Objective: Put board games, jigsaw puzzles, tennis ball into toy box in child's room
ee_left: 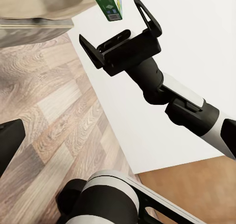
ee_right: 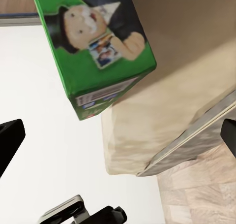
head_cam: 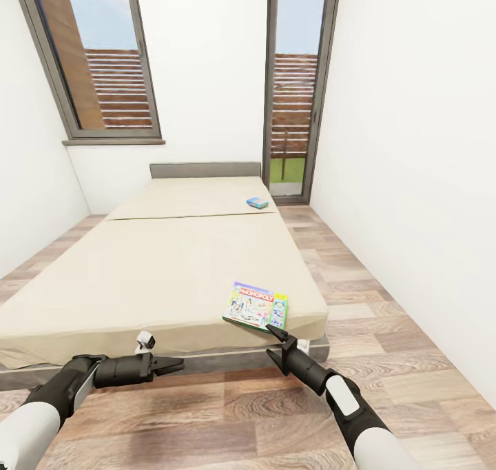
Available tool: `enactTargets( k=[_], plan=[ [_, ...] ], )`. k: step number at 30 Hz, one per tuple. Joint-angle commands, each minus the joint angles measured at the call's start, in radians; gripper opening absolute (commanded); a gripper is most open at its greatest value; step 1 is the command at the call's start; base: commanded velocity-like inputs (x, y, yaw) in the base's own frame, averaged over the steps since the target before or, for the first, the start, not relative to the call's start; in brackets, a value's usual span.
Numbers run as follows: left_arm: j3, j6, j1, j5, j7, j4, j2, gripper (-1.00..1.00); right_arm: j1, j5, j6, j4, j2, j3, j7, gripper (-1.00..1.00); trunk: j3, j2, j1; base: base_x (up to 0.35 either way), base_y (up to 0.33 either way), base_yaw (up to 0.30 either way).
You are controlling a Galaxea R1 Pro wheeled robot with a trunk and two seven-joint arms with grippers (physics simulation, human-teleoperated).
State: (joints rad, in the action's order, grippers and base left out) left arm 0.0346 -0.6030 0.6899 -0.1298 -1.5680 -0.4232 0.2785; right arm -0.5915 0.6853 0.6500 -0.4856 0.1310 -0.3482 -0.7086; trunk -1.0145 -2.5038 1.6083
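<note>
A green board game point(head_cam: 255, 306) with a cartoon man on its side lies on the bed point(head_cam: 172, 270) at the near right corner. It hangs slightly over the mattress edge. Just short of that corner, my right gripper point(head_cam: 275, 342) stands open and empty. The right wrist view has the box point(ee_right: 93, 51) ahead of the spread fingers. A second, blue board game point(head_cam: 257, 202) rests far up the bed near the headboard. My left gripper point(head_cam: 176, 365) hovers open and empty over the floor at the bed's foot. It faces the right gripper point(ee_left: 118, 34). The table and toy box are out of view.
A wood-plank floor strip point(head_cam: 358, 284) runs between the bed and the white right wall. A tall glass door point(head_cam: 293, 111) stands at the far right, and a window point(head_cam: 103, 56) sits at the far left. The bed's dark frame point(head_cam: 227, 356) lies just ahead of both arms.
</note>
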Motion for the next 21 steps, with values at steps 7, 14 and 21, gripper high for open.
enactTargets(
  k=[7,14,21],
  plan=[
    [0.004,-0.011,0.000,-0.004,-0.003,0.000,0.000,1.00,-0.001,-0.001,0.007,-0.003,0.001,-0.004,-0.003,1.00,-0.001,0.000,0.000,0.000,0.000,0.000],
    [0.004,-0.011,0.000,-0.004,-0.003,0.000,-0.001,1.00,-0.001,-0.002,0.008,-0.006,0.001,-0.004,-0.005,1.00,-0.001,0.000,0.000,0.000,0.000,0.000],
    [0.004,-0.011,0.000,-0.004,-0.003,0.000,-0.002,1.00,-0.001,-0.003,0.008,-0.009,0.001,-0.003,-0.010,1.00,-0.001,0.000,0.000,0.000,0.000,0.000]
  ],
)
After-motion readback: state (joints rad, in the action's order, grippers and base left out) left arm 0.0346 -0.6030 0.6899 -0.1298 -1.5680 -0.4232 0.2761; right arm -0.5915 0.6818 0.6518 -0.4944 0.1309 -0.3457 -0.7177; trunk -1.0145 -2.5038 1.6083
